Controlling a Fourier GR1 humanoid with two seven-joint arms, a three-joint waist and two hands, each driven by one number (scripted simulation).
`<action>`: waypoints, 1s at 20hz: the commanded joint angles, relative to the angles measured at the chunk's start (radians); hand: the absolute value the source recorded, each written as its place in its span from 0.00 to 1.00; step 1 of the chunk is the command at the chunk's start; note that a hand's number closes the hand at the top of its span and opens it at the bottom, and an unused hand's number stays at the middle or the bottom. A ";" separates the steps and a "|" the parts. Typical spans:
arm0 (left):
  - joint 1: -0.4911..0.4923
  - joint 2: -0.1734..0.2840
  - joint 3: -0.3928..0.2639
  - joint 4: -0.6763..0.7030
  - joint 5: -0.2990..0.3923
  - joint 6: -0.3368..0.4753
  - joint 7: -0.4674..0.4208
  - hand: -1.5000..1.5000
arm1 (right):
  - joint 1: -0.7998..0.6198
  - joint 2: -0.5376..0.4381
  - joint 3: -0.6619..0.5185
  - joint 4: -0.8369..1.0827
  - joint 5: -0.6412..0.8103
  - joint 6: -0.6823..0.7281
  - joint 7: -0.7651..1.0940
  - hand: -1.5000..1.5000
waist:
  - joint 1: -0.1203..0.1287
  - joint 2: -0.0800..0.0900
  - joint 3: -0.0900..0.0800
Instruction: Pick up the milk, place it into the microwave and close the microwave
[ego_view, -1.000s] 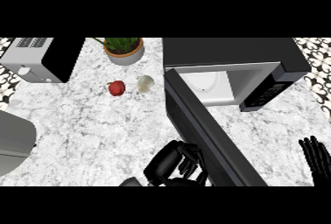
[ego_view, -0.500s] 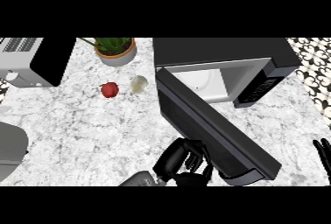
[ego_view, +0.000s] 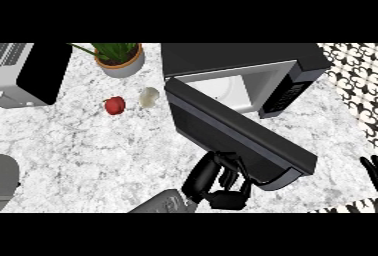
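The black microwave stands at the back right of the counter. Its door hangs about half open, slanting toward the front right. Through the gap I see the pale cavity; I cannot make out the milk as a separate shape inside it. My left hand is at the front centre, its fingers resting against the door's outer face near the free end, holding nothing. Only the straight fingertips of my right hand show at the right edge, resting.
On the marble counter to the left of the microwave lie a red apple and a small pale object. A potted plant stands at the back. A toaster fills the far left. A grey rounded object sits at the left edge.
The door has swung from wide open toward the cavity, with my left hand following against it. My right hand has slid to the right edge.
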 joint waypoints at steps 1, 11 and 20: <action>-0.052 -0.007 0.005 -0.019 0.078 0.082 -0.039 1.00 | -0.006 -0.042 -0.010 -0.045 -0.027 0.045 0.004 0.00 | -0.030 0.002 -0.001; -0.186 -0.007 0.067 0.029 0.236 0.262 -0.028 0.00 | -0.063 -0.105 -0.057 -0.086 -0.095 0.036 0.064 0.00 | -0.066 0.018 0.002; -0.266 -0.007 0.133 0.085 0.362 0.337 -0.017 0.00 | -0.178 -0.242 -0.228 -0.140 0.063 -0.069 0.038 1.00 | -0.107 0.035 -0.002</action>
